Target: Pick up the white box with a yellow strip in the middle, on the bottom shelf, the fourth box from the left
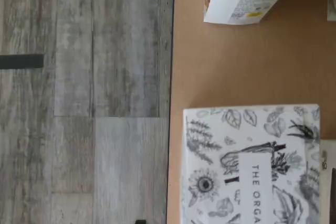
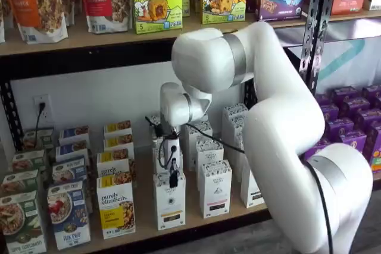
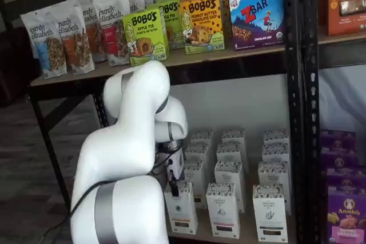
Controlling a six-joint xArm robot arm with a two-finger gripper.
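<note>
White box (image 2: pixel 169 201) with yellow strip, upright, front of bottom shelf (image 2: pixel 143 221), dark-patterned top

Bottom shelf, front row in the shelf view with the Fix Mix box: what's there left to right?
Granola box → blue box → purely elizabeth box → the white box, under the gripper → two more white cartons → the arm.

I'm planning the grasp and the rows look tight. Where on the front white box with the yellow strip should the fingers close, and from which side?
Grip the upper part of the white box, coming down from above and in front. It stands upright at the bottom shelf edge with its patterned top exposed. The gripper hangs just over it, while similar cartons stand close beside and behind, so a side approach looks cramped.
</note>
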